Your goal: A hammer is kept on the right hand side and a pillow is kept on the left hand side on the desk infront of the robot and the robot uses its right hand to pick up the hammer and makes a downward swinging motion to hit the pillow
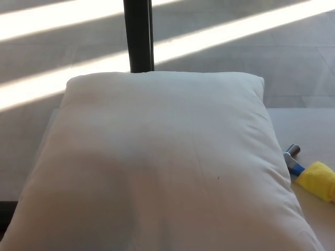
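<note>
Large white pillow (162, 167) filling the pale counter (309, 123), hammer (311, 175) with blue-and-yellow handle lying just right of it, neither robot hand in view, dark post (138, 34) far behind

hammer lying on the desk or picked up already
Lying on the desk: the hammer rests flat beside the pillow's right edge, and neither robot hand shows in the head view.

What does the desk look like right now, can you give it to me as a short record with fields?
pillow: white pillow fills most of the view, lying flat on the desk
hammer: hammer at the pillow's right edge, metal head, blue neck, yellow grip, partly cut off by the frame
hands: neither robot hand in view
task state: hammer not yet picked up
background: dark post, sunlit floor
</note>
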Robot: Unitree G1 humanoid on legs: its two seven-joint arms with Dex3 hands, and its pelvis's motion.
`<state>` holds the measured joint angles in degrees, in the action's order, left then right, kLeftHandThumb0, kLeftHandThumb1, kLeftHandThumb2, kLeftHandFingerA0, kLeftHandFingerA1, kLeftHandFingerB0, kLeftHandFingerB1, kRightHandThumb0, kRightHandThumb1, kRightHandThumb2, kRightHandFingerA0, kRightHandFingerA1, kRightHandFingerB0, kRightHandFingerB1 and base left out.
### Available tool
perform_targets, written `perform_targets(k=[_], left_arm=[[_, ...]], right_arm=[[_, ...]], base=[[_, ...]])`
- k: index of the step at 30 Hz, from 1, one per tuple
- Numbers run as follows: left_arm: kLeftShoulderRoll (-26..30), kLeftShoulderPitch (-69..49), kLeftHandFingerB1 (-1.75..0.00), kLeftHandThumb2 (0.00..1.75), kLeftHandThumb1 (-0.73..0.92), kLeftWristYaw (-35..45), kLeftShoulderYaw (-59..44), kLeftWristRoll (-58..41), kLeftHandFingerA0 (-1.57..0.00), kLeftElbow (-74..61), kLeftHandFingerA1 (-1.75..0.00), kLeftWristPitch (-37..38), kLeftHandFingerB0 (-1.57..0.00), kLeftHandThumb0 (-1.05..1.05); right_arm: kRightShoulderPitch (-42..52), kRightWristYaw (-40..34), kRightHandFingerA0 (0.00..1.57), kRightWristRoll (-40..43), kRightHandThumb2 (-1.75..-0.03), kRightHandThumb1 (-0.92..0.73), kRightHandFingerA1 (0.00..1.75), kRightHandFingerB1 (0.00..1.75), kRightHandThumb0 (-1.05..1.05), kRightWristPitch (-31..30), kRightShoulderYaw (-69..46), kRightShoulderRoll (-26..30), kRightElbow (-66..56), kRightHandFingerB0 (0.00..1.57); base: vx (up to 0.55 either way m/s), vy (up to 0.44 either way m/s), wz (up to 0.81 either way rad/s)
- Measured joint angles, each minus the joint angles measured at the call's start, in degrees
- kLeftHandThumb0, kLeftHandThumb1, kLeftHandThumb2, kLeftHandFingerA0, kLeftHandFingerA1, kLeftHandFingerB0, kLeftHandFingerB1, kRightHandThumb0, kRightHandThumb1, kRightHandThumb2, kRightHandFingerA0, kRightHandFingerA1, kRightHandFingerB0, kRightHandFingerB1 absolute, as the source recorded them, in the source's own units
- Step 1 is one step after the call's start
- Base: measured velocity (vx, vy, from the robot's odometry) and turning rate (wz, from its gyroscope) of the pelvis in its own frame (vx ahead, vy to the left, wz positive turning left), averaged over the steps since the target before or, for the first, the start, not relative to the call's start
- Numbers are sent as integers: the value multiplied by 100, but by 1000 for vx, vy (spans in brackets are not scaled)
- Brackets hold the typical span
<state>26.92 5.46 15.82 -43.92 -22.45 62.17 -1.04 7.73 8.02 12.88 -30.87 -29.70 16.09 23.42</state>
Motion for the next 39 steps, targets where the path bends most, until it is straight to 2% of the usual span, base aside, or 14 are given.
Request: perform_targets(k=[1,2,6,7,8,10,20,23,25,26,27,31,33,39], left_arm=[[0,-7,-43,63,78,-2,0,-10,-50,-5,-52,0,-47,-57],[-1,-9,-43,64,78,-2,2,-16,-49,-6,-53,0,-46,-57],[-2,-19,-42,63,77,-5,7,-31,-51,-24,-52,0,-45,-57],[-2,-26,-41,62,77,-6,7,-38,-52,-39,-53,0,-45,-57],[-2,-29,-42,63,77,-6,7,-43,-51,-42,-53,0,-45,-57],[-2,-33,-41,63,77,-6,7,-49,-51,-45,-52,0,-44,-58],[-5,-111,-43,62,77,-5,12,-101,-52,-99,-54,0,-45,-59],[-6,-139,-43,62,77,-4,16,-119,-51,-93,-56,0,-45,-58],[-6,-152,-43,63,77,-2,14,-148,-50,-92,-54,-1,-45,-58],[-5,-153,-43,63,76,1,18,-157,-53,-83,-54,0,-47,-59],[-6,-154,-43,62,76,0,24,-161,-53,-77,-54,0,-46,-58],[-6,-156,-44,63,76,-3,35,-201,-53,-28,-55,0,-48,-60],[-6,-178,-43,63,76,-2,55,-227,-53,-45,-53,0,-48,-59],[-6,-187,-43,63,76,-5,80,-266,-50,-72,-52,0,-46,-59]], right_arm=[[6,-93,8,13,-60,-65,60,39,-33,-23,-163,-4,-118,0],[-4,-178,3,24,-80,-55,12,0,-48,-39,-309,-7,-202,0],[14,-435,0,104,-86,-61,15,1,-48,-190,-890,-31,-820,0],[-3,-552,0,127,-63,-75,10,3,-42,-266,-1134,-26,-1079,0],[-25,-619,0,134,-61,-70,45,36,-40,-304,-1248,-27,-1186,5],[-110,-772,2,138,-61,-69,46,69,-33,-361,-1487,-27,-1348,29],[-824,-1599,0,270,-62,-73,33,44,-41,-512,-2425,-59,-2116,4],[-1188,-1849,0,308,-87,-65,12,41,-55,-536,-2511,-95,-2442,2],[-1438,-1988,0,330,-62,-76,9,49,-57,-570,-2461,-108,-2755,2],[-1537,-2040,0,319,-84,-48,21,47,-63,-582,-2365,-92,-2908,4],[-1602,-2082,0,304,-62,-74,26,46,-57,-591,-2264,-76,-3020,6],[-1671,-2120,3,193,-85,-54,57,48,-63,-514,-1667,-20,-3394,12],[-1615,-2082,7,60,-61,-69,78,33,-59,-386,-1244,67,-3475,21],[-1196,-1784,21,-238,-60,-65,58,32,-68,45,-231,394,-3481,31]], base=[[0,0,0],[0,0,0],[0,0,0],[0,0,0],[0,0,0],[0,0,0],[0,0,0],[0,0,0],[0,0,0],[0,0,0],[0,0,0],[0,0,0],[0,0,0],[0,0,0]])
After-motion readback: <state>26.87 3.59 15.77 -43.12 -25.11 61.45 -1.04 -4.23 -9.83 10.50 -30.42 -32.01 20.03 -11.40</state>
